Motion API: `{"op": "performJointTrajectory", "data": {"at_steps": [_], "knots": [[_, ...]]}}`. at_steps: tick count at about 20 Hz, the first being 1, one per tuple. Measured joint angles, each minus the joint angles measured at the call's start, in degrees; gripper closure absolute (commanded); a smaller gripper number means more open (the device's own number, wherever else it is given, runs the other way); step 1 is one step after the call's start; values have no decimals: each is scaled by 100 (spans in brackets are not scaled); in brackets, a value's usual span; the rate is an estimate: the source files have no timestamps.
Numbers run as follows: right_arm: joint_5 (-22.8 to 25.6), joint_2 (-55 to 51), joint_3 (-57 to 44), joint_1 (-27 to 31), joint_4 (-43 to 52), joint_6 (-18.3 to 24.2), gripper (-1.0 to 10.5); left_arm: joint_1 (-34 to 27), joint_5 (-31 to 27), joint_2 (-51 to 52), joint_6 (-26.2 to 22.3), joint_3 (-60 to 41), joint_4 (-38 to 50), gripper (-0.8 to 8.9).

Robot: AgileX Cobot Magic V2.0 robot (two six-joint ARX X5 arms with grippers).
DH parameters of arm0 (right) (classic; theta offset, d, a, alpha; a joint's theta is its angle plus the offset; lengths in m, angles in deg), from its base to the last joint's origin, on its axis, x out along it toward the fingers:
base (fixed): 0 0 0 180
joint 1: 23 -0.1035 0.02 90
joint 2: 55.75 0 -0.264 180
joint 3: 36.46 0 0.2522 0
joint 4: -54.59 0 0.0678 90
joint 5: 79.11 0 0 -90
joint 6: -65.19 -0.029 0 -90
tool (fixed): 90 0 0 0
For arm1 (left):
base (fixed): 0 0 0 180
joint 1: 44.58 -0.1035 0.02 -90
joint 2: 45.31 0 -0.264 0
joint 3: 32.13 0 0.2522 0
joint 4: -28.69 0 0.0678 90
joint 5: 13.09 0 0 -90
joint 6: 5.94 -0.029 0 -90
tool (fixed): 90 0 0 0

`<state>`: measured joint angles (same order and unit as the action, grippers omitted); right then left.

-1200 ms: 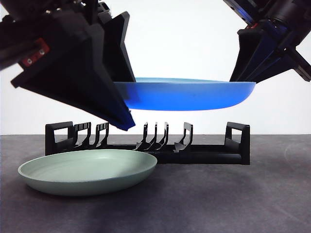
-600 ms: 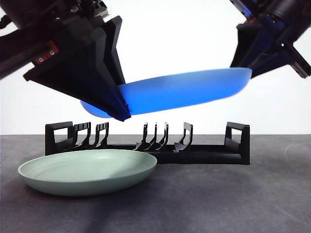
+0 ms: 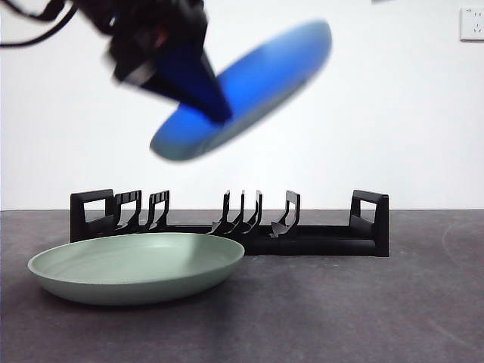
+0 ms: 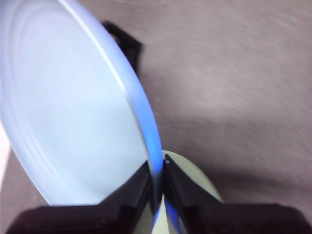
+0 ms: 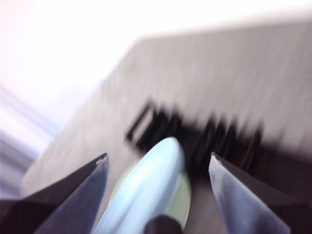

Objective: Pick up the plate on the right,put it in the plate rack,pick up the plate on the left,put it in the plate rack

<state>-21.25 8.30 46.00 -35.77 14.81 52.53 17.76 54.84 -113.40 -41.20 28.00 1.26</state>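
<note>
High above the plate rack (image 3: pixel 231 224), the blue plate (image 3: pixel 249 87) hangs steeply tilted, its lower edge clamped between the jaws of the left hand (image 4: pixel 157 187). The picture is blurred there. The right hand (image 5: pixel 158 168) is off the plate, its jaws spread wide apart with nothing between them. On the dark worktop (image 3: pixel 363 310), the green plate (image 3: pixel 136 266) lies flat just in front of the rack's left end. The rack's prongs hold no plate.
</note>
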Motion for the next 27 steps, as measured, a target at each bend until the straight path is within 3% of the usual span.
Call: {"op": "performJointTrajectory", "data": {"at_steps": [3,8,14,21,27], "knots": [[560,-457,20,118,39,-26,603,-444,140,-7,474,901,133,822],[706,-634,20,190,-111,-28,603,-1755,2238,-2,1563,1985,297,822],[706,-629,20,192,-428,4,603,-3235,4002,-20,2719,2037,389,822],[706,-627,20,192,-437,7,604,-4395,5243,-393,3775,2037,949,822],[706,-627,20,192,-450,7,604,-4701,5333,-1176,4033,2037,863,822]]}}
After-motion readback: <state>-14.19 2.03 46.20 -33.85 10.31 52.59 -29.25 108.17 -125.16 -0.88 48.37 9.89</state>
